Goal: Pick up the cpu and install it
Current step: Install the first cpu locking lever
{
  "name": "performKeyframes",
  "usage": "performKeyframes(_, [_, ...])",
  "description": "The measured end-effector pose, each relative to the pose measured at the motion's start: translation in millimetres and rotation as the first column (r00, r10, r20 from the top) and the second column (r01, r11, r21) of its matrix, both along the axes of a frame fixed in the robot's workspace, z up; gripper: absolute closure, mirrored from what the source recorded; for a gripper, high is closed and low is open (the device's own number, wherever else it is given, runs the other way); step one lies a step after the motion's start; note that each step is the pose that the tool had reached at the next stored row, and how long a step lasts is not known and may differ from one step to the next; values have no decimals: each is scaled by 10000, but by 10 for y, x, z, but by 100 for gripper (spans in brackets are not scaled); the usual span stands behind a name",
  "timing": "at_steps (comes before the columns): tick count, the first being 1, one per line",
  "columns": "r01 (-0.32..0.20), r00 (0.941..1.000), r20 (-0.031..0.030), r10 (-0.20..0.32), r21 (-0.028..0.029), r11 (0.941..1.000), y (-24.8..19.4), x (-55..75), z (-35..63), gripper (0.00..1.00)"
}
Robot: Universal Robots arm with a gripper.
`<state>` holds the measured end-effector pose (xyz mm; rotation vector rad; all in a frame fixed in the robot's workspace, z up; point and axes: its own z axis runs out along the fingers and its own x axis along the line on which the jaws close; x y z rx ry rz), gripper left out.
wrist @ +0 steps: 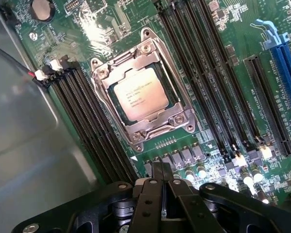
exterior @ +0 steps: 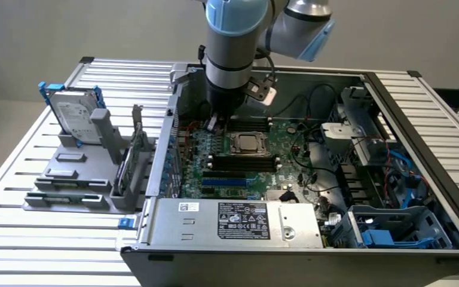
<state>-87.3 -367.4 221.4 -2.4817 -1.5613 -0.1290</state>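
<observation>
— Pale silver cpu (wrist: 139,98) seated in the socket (wrist: 143,90), inside the metal frame on the motherboard (exterior: 245,161)?
— Seated flat there, yes, within the open computer case (exterior: 421,197) on the slatted counter (exterior: 22,179).
— And the gripper (wrist: 162,182)?
— Closed tight, empty, hanging just beside the socket, clear of the chip.
— Risk from there?
— Probably bent pins if seated askew; frame looked unlatched, though hard to tell. Could also have clipped the memory slots (wrist: 94,126) alongside.

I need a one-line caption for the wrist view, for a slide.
The cpu sits in its socket on the motherboard, with the gripper, jaws shut, empty beside it.
</observation>
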Motion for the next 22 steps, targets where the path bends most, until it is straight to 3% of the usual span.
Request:
performKeyframes(10, [-765,9967,249,777,-470,9960,52,0,-12,89])
performKeyframes(15, [-1162,9926,272,1183,-670,9910,89,0,-13,89])
performKeyframes(22, [-1725,9842,244,1755,-952,9804,148,-2,-12,89])
